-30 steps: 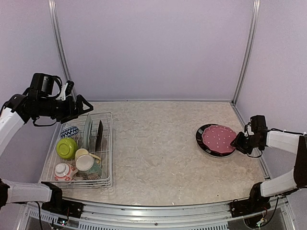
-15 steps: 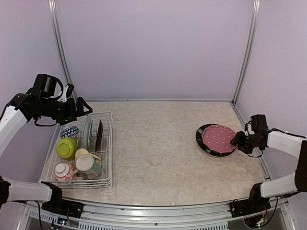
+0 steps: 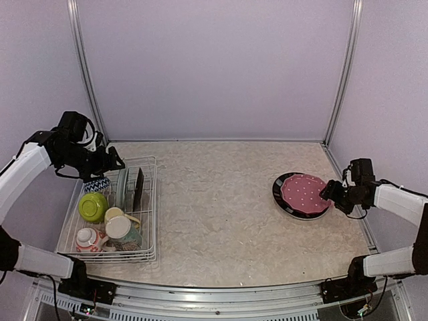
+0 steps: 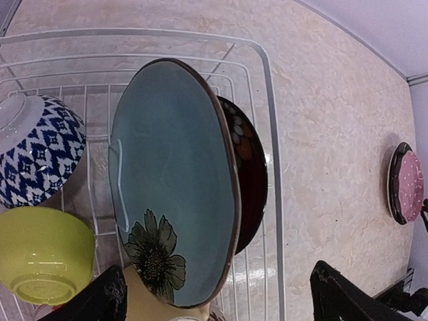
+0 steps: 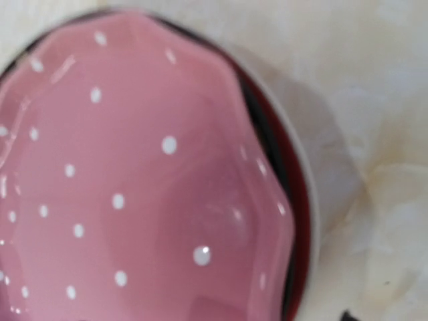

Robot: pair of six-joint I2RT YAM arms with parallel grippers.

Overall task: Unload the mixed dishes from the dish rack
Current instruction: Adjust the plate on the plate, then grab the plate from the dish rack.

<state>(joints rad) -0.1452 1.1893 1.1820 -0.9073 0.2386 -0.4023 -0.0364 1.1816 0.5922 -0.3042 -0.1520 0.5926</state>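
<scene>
The dish rack [image 3: 155, 200] sits loaded at the left edge of the worktop [image 3: 214, 207]. Your left jaws hang wide open and empty over the upright pale teal plate [image 4: 174, 180]. The dark red floral plate [image 4: 253, 167] stands just behind it, so if you close off-centre you could pinch both or drag the rack. The blue-white bowl [image 4: 40, 150] and lime-green bowl [image 4: 43, 257] crowd its other side. Your right jaws are opening by the pink dotted plate [image 3: 304, 192].
</scene>
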